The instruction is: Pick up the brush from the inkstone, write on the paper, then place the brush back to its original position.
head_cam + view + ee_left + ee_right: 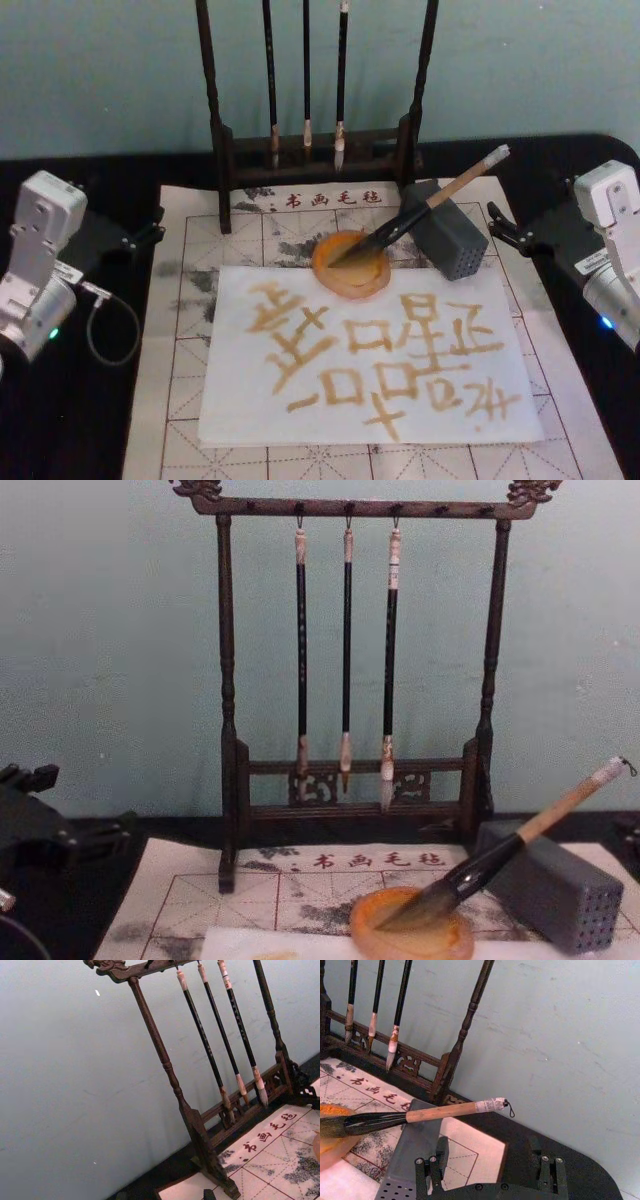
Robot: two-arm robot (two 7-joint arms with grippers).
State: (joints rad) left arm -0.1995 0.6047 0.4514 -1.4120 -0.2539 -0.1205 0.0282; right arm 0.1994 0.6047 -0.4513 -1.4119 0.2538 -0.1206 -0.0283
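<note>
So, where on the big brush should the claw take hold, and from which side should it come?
Grip the brush on its pale wooden handle, past the grey block. That part slants up free toward the robot's right, while the bristles lie in the inkstone. The open right claw is nearest, so probably come from the right, closing across the shaft.

This is looking like a calligraphy desk set up in a robot lab. A black table [90,440] is standing against a bare teal wall [110,630]. At 12 o'clock a dark rack [226,680] is holding three slim brushes [347,640]. A mat [190,250] with a red grid and printed characters is covering the middle, with paper [230,420] full of brushed amber characters lying on it. At the paper's 12 o'clock edge, an inkstone [360,290] is carrying the brush [440,195]. The left arm [40,260] and right arm [610,240] are flanking the mat at 9 and 3 o'clock.
</note>
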